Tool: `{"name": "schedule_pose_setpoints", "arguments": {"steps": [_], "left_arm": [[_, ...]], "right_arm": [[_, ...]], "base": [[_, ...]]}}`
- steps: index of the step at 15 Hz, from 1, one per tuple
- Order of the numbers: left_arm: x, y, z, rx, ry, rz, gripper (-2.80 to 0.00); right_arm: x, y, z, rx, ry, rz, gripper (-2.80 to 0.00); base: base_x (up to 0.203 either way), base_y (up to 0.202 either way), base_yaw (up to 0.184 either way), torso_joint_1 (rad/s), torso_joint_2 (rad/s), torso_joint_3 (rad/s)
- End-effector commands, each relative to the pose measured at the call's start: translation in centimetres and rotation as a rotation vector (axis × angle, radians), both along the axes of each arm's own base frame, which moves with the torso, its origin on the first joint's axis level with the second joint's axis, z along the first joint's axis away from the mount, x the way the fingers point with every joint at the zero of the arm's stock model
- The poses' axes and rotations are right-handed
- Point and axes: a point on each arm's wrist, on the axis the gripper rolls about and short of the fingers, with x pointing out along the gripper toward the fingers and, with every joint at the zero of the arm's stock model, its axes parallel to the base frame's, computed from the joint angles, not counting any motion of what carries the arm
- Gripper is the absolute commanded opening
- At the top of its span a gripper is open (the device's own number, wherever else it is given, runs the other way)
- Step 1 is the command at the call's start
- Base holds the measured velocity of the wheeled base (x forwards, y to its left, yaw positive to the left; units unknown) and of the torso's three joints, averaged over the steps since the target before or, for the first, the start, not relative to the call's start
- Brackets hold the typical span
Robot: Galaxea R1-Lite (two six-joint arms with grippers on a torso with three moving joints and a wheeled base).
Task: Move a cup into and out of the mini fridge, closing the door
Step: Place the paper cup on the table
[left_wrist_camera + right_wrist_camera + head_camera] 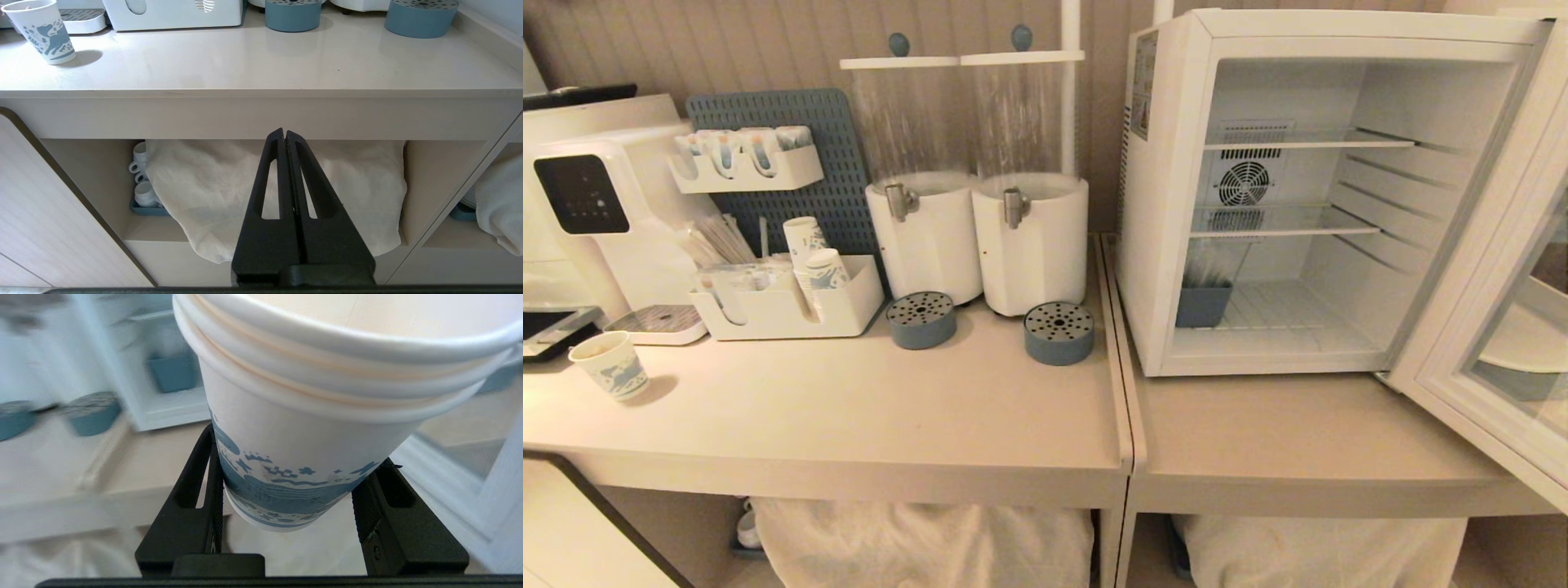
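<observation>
In the right wrist view, my right gripper [298, 451] is shut on the cup [302, 428], a white paper cup with a blue pattern. Its black fingers press the lower wall on both sides. The cup hangs in front of the counter, off the surface. Neither arm shows in the head view. The mini fridge [1168, 204] stands on the right counter with its inside exposed. The door [1486, 269] is swung wide open to the right. My left gripper [284, 132] is shut and empty, parked below the counter's front edge.
A blue container [1203, 304] sits on the fridge floor at the left. Another patterned cup [610, 364] stands at the counter's far left. Stacked paper cups [817, 261], two drink dispensers [1029, 245] and blue drip cups [1058, 332] line the back.
</observation>
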Motion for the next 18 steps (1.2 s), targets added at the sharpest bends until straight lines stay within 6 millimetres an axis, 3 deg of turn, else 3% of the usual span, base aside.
{"name": "schedule_pose_setpoints", "arguments": {"steps": [1,6,9,11,18], "left_arm": [[0.0,0.0,0.0,0.000,-0.002,0.000,-2.80],[0.0,0.0,0.0,0.000,-0.002,0.000,-2.80],[0.0,0.0,0.0,-0.001,-0.002,0.000,-2.80],[0.0,0.0,0.0,-0.001,-0.002,0.000,-2.80],[0.0,0.0,0.0,0.002,-0.002,0.000,-2.80]], "right_arm": [[-1.5,0.1,-1.6,-0.001,-0.123,0.028,-2.80],[0.6,0.3,-5.9,-0.032,-0.017,0.125,-2.80],[0.6,0.3,-6.3,-0.056,0.046,0.120,-2.80],[0.6,0.3,-6.9,-0.162,0.093,0.109,-2.80],[0.5,0.3,-7.0,-0.154,0.126,0.111,-2.80]], "base": [[0.000,0.000,0.000,0.000,0.00,0.000],[0.000,0.000,0.000,0.000,0.00,0.000],[0.000,0.000,0.000,0.000,0.00,0.000],[0.000,0.000,0.000,0.000,0.00,0.000],[0.000,0.000,0.000,0.000,0.00,0.000]]}}
